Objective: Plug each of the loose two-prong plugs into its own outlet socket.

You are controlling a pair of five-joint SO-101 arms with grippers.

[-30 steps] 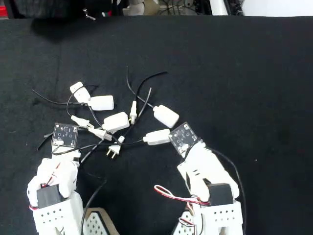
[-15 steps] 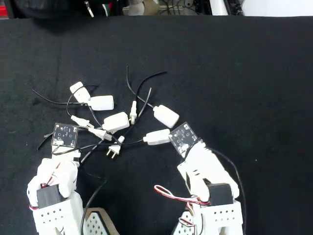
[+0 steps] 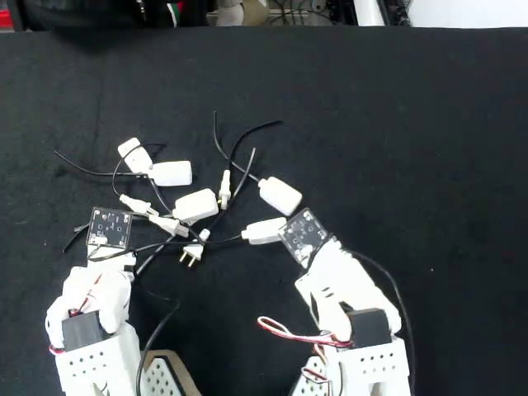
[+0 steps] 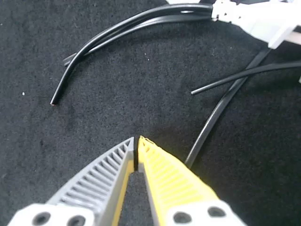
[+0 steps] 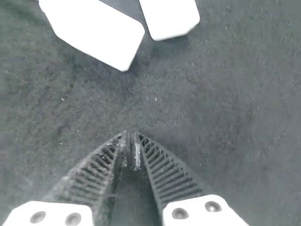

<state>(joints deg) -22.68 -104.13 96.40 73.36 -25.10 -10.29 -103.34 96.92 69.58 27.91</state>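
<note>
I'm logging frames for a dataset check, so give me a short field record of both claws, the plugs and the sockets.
left claw: shut, empty, over the cloth beside a black cord
right claw: shut, empty, aimed toward near socket and far socket
loose plug: prongs bare, lying on the table between the arms
task state: that plug not yet in a socket

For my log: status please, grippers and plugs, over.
Left gripper shut, empty. Right gripper shut, empty, white socket ahead. Two-prong plug loose, unplugged. Black cables tangled among them.
</note>
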